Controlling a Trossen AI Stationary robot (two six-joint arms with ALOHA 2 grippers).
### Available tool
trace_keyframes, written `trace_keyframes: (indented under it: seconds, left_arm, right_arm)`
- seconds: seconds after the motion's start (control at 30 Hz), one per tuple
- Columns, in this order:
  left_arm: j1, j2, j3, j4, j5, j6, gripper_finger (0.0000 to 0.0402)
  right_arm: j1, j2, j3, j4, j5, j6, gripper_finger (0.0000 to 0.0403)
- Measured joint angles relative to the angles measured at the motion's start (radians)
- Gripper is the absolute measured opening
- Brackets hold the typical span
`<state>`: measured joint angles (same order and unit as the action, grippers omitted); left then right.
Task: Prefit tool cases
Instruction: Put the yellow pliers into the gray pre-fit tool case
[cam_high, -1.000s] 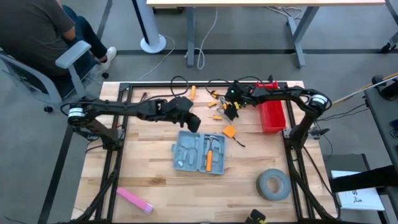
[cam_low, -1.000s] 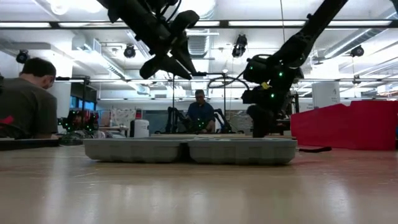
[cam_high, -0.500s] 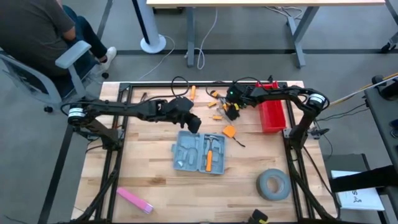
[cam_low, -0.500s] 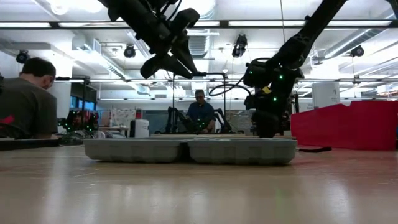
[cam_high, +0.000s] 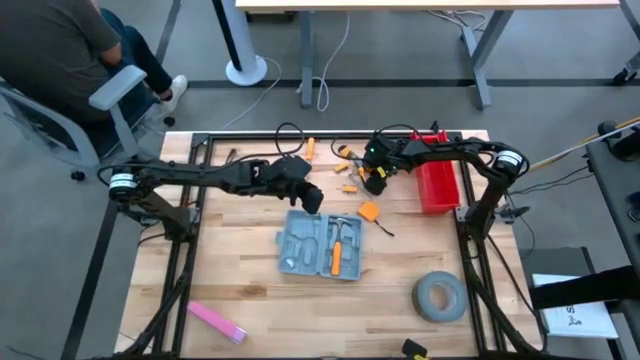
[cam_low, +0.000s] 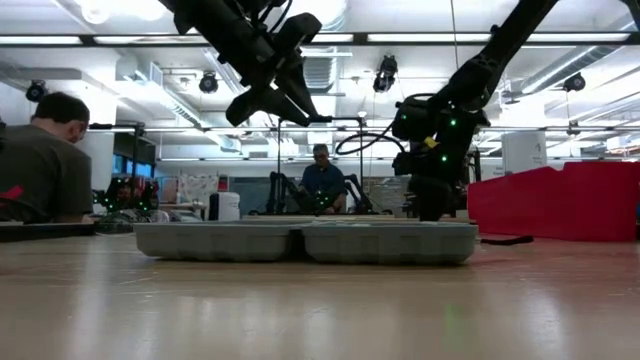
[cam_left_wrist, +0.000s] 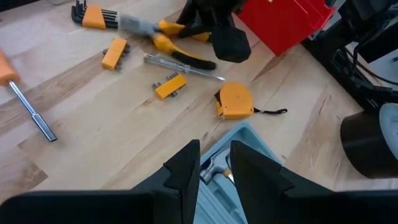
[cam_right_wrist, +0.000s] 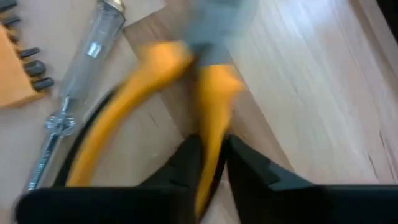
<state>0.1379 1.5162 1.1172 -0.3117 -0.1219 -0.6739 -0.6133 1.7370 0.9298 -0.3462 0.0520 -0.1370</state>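
Note:
The blue-grey tool case (cam_high: 320, 245) lies open and flat on the table's middle, with an orange-handled hammer in its recesses. It shows edge-on in the low view (cam_low: 305, 241). My left gripper (cam_high: 310, 196) hangs above the case's far left corner, narrowly open with nothing between its fingers (cam_left_wrist: 214, 167). My right gripper (cam_high: 372, 178) is at the far side, next to the red bin, shut on yellow-handled pliers (cam_left_wrist: 177, 50). My right gripper pinches one yellow handle of the pliers (cam_right_wrist: 211, 115) between its two fingers. The other handle (cam_right_wrist: 118, 130) stays outside the hold. The fingers slant steeply down from above. Whether the pliers are clear of the table I cannot tell.
Around the pliers lie a clear screwdriver (cam_left_wrist: 183, 66), an orange bit holder (cam_left_wrist: 171, 87), a hex key set (cam_left_wrist: 93, 15) and an orange tape measure (cam_high: 369, 211). A red bin (cam_high: 437, 185) stands far right and a grey tape roll (cam_high: 438, 297) near right. A person (cam_high: 60, 50) sits beyond the far left corner.
My right gripper has tipped a little more steeply downward over the pliers, staying in the same spot.

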Motion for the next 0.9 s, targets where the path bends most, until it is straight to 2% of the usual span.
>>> trace_keyframes:
  seconds: [0.07,0.3,0.47,0.7,0.9]
  left_arm:
    - [0.000,0.000,0.000,-0.004,0.000,0.000,0.0094]
    - [0.000,0.000,0.000,-0.004,-0.040,-0.004,0.0094]
    - [0.000,0.001,0.000,-0.003,-0.053,-0.015,0.0094]
    - [-0.002,0.001,0.000,0.005,-0.054,-0.042,0.0094]
    - [-0.004,0.001,0.000,0.051,-0.054,-0.043,0.0094]
  right_arm:
    - [0.000,-0.005,0.000,-0.003,-0.020,-0.015,0.0021]
    - [0.000,-0.055,-0.003,-0.031,-0.037,-0.035,0.0027]
    - [0.002,-0.139,-0.003,-0.054,-0.080,-0.047,0.0000]
    - [0.012,-0.247,-0.002,-0.086,-0.114,-0.054,0.0001]
    - [0.014,-0.216,-0.002,-0.077,-0.118,-0.102,0.0011]
